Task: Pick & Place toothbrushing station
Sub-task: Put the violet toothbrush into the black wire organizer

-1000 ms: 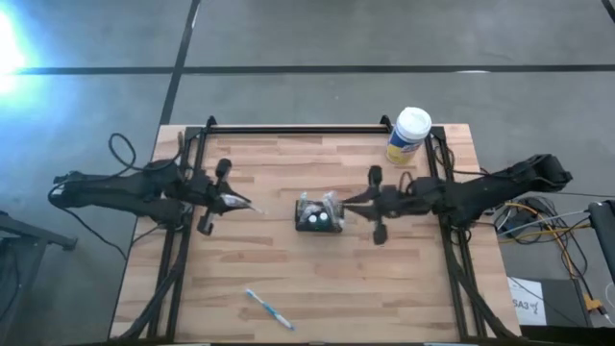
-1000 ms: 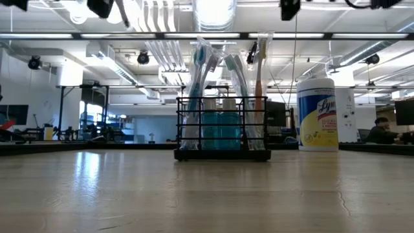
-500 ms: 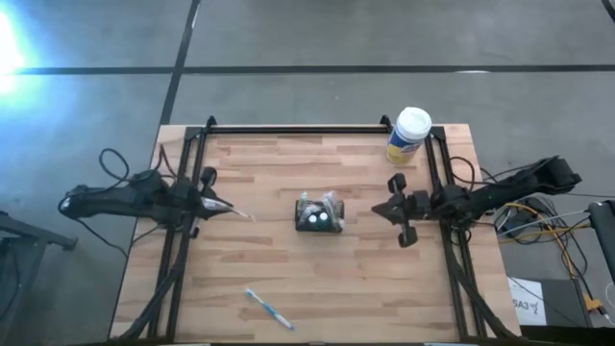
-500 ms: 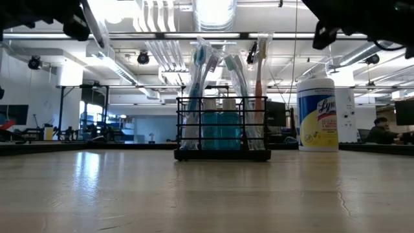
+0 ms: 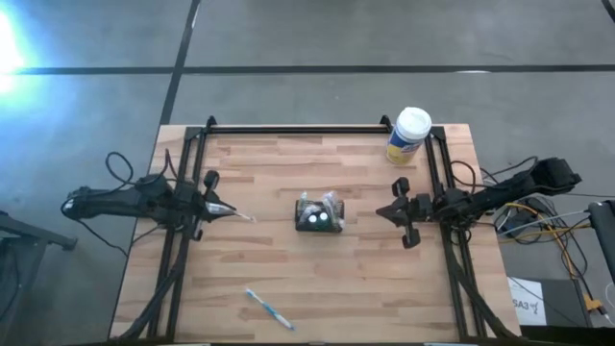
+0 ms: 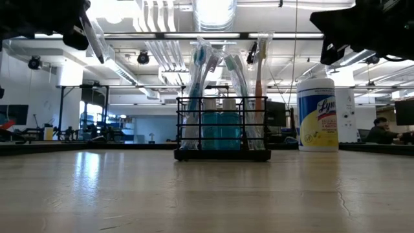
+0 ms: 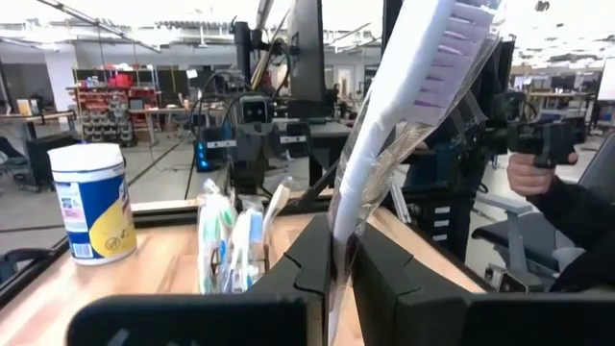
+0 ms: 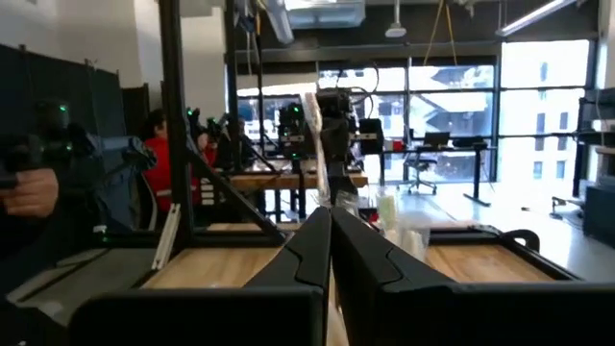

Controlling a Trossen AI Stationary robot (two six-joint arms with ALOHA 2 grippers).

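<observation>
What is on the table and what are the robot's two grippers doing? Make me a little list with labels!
middle of table: toothbrushing station, black, toothbrushes standing in it
far right corner: yellow canister, white cap
near edge: loose toothbrush, lying flat
left gripper: at the table's left side, shut on a wrapped toothbrush
right gripper: right of the station, shut, empty

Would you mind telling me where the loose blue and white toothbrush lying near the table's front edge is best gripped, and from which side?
Grip the blue and white toothbrush around mid-handle, coming straight down from above. It lies flat and slantwise on the wooden table with bare wood all round, so all its sides are free. Turning the jaws across the handle's slant would probably let them close on its two long sides.
</observation>
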